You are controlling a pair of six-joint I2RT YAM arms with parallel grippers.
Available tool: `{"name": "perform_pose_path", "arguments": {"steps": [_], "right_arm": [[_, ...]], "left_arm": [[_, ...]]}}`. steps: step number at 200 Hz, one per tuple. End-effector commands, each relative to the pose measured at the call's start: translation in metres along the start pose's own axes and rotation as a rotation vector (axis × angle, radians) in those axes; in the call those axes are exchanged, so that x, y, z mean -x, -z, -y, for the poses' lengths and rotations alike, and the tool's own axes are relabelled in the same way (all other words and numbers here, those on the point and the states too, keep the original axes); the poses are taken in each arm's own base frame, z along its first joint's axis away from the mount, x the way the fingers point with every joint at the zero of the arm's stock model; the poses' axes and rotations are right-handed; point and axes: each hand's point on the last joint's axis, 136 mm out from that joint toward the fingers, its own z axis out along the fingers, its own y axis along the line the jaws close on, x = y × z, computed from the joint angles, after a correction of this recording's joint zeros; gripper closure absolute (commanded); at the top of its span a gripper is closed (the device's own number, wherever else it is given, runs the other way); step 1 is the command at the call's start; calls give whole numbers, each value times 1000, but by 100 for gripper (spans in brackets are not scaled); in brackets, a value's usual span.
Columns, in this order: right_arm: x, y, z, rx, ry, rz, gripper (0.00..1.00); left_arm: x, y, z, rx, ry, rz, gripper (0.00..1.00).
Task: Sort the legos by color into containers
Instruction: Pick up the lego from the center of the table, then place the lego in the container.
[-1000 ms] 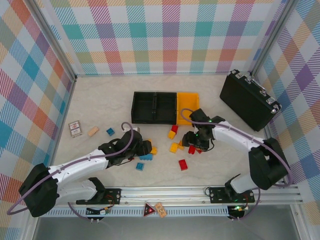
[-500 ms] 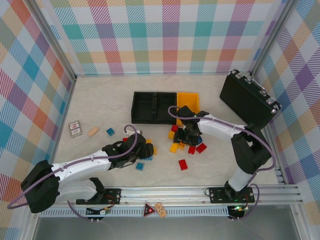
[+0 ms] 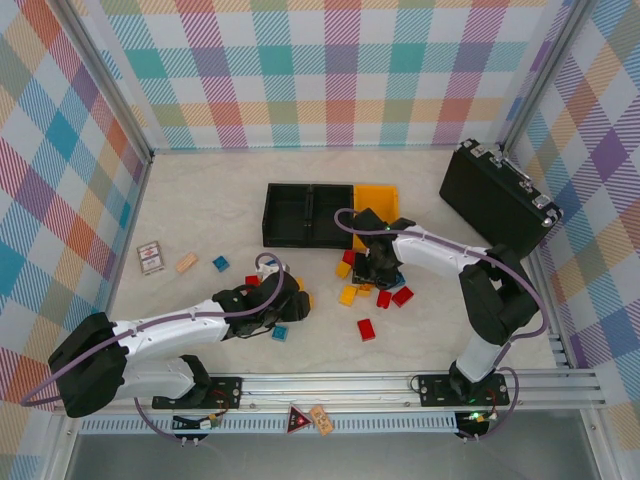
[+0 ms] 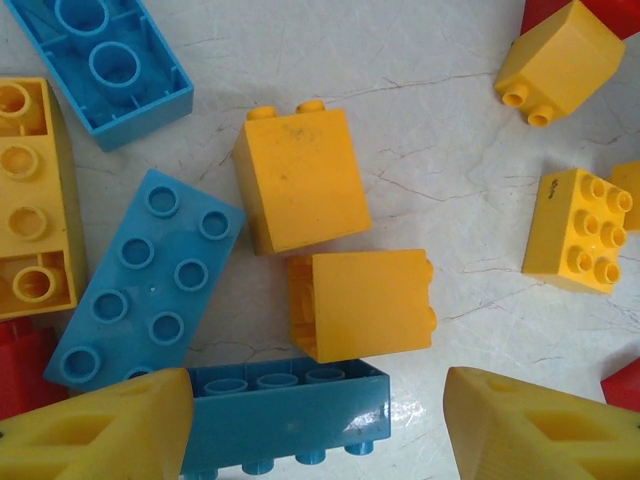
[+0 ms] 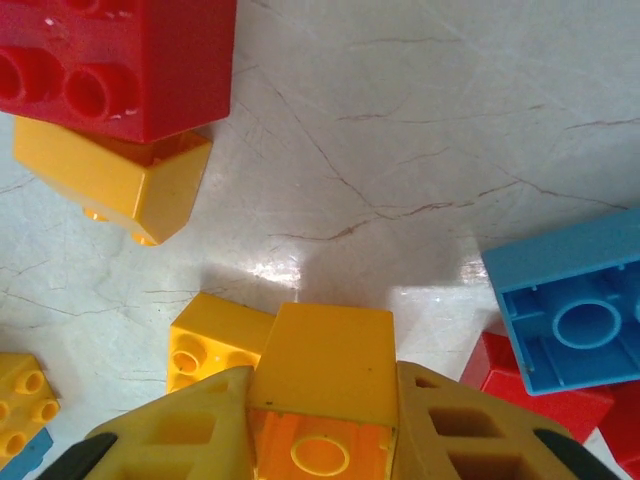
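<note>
The right gripper [image 5: 322, 440] pinches a yellow brick [image 5: 325, 350] by one end, so it could twist loose before the yellow bin [image 3: 385, 197]; the open left gripper [image 4: 318, 425] straddles two colours.

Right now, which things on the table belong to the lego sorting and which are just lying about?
Belong: scattered red, blue and yellow legos; two black bins; yellow-orange bin; yellow brick clamped in the right gripper; open left gripper over a blue brick.
Lying about: black latched case; small tan block; small printed card.
</note>
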Motion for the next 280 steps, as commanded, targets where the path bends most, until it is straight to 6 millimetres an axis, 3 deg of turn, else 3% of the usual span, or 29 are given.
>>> {"name": "perform_pose_path", "arguments": {"steps": [1, 39, 92, 129, 183, 237, 280], "right_arm": [[8, 28, -7, 4, 57, 59, 73], [40, 70, -7, -34, 118, 193, 73], [101, 100, -6, -21, 88, 324, 72], [144, 92, -8, -15, 55, 340, 72], [195, 55, -2, -40, 1, 300, 71], [215, 33, 5, -71, -31, 267, 68], [217, 32, 3, -69, -31, 262, 55]], "left_arm": [[8, 5, 7, -3, 0, 24, 33], [17, 11, 16, -26, 11, 50, 33], [34, 17, 33, -81, 35, 103, 33], [34, 16, 35, -86, 49, 98, 33], [34, 17, 35, -87, 65, 98, 33], [33, 17, 30, -68, 67, 98, 33], [34, 17, 31, -63, 67, 100, 33]]}}
